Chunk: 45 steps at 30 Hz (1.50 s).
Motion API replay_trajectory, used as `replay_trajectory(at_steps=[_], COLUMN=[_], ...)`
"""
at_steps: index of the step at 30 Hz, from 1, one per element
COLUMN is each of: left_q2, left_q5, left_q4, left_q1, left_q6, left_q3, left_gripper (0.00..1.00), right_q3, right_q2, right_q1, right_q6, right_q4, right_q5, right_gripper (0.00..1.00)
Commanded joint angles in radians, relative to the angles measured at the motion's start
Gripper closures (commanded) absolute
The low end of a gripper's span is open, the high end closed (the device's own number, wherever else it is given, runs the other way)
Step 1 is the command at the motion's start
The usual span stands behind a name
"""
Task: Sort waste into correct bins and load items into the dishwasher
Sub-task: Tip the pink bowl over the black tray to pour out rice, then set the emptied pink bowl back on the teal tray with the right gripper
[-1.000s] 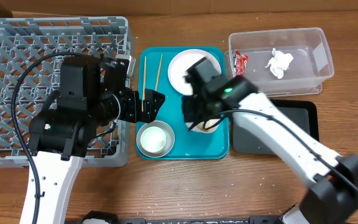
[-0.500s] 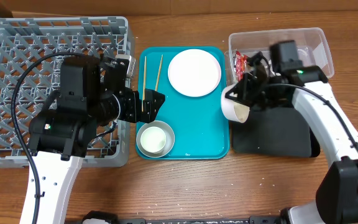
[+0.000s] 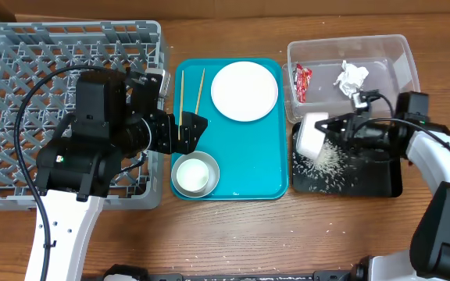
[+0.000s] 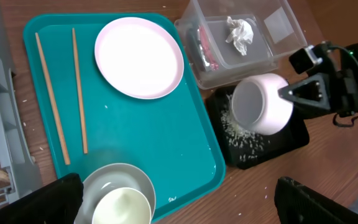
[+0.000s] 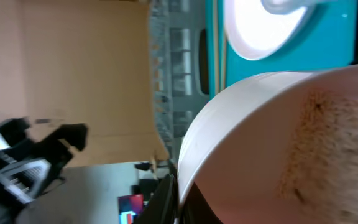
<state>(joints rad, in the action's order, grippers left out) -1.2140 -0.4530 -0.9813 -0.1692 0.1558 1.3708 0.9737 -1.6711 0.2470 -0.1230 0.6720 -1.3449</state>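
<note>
My right gripper [image 3: 336, 129] is shut on the smaller white dish [image 3: 312, 134], holding it tipped on its side over the black tray [image 3: 381, 160]. Loose rice [image 3: 330, 162] lies scattered on that tray, and some clings inside the dish [image 5: 328, 143]. The clear tub [image 3: 393, 55] holds the red wrapper [image 3: 301, 80] and the tissue [image 3: 351, 78]. My left gripper [image 3: 187, 131] is open and empty above the teal tray [image 3: 248, 164]. On that tray lie two chopsticks [image 3: 182, 94], the white plate [image 3: 244, 90] and the metal bowl [image 3: 209, 160] with the white cup [image 4: 120, 208] in it.
The grey dish rack [image 3: 22, 47] stands at the left, partly under my left arm. A few stray rice grains lie on the wooden table [image 3: 233, 234] in front of the teal tray.
My right gripper carried the white dish from the teal tray rightward over the black tray and tipped it; rice now lies on the black tray. The left arm has not moved.
</note>
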Motion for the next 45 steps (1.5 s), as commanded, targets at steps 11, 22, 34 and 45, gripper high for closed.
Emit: replay_trajectory(at_steps=[11, 22, 34, 45], left_q2=[-0.003, -0.003, -0.003, -0.003], left_q5=[-0.011, -0.011, -0.011, -0.011], left_q4=[-0.003, -0.003, -0.003, -0.003], left_q1=[0.005, 0.005, 0.005, 0.005], left_q6=[0.009, 0.009, 0.009, 0.009], left_q3=[0.025, 0.025, 0.025, 0.025], left_gripper=[0.0, 0.0, 0.0, 0.0], right_q3=[-0.004, -0.004, 0.002, 0.129], right_q2=[0.01, -0.008, 0.014, 0.179], right_q1=[0.08, 0.11, 0.111, -0.144], right_q6=[0.24, 0.08, 0.099, 0.118], right_q4=[0.149, 0.122, 0.166, 0.228], right_q5=[-0.171, 0.054, 0.015, 0.114], right_gripper=[0.96, 0.96, 0.96, 0.96])
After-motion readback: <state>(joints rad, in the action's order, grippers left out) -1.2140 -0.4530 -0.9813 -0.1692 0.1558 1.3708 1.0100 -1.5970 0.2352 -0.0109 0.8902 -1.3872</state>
